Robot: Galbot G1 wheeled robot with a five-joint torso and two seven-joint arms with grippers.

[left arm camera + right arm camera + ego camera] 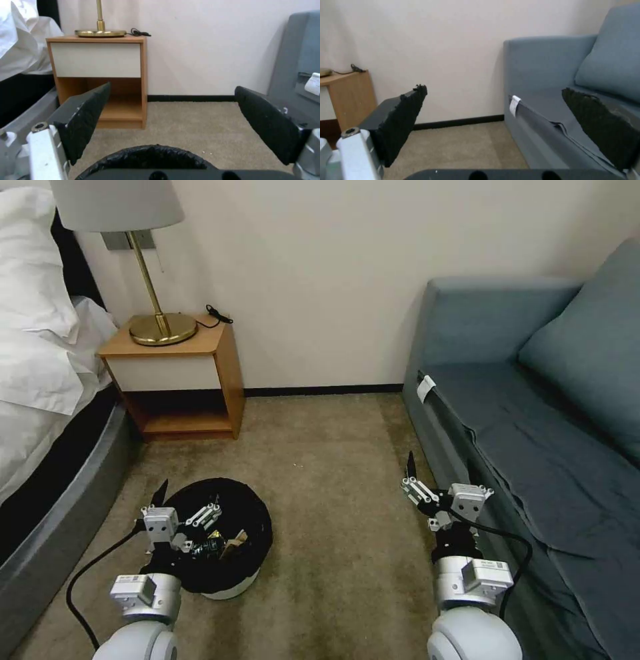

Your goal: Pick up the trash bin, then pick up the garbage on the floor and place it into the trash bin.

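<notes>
1. At my far left the bed (pixel 40 347) with its white bedding runs along the edge of the room, and the wooden nightstand (pixel 180 380) stands against the wall beside it with a brass lamp (pixel 160 323) on top.
2. My left gripper (pixel 190 500) hangs over the near side of the trash bin (pixel 230 560), its fingers (pixel 85 120) spread wide and holding nothing; from my left wrist I see the black bag's rim just below and between them.
3. The trash bin sits on the carpet (pixel 333 480) in front of the nightstand, near my left arm. Inside the black bag lie a few pieces of garbage (pixel 217 543), partly hidden by my gripper; I cannot tell which pieces they are.
4. My right gripper (pixel 437 477) is held above the carpet just beside the front edge of the blue sofa (pixel 533 433), also spread wide and empty.
5. A small white tag (pixel 425 388) hangs at the sofa's front corner.
</notes>
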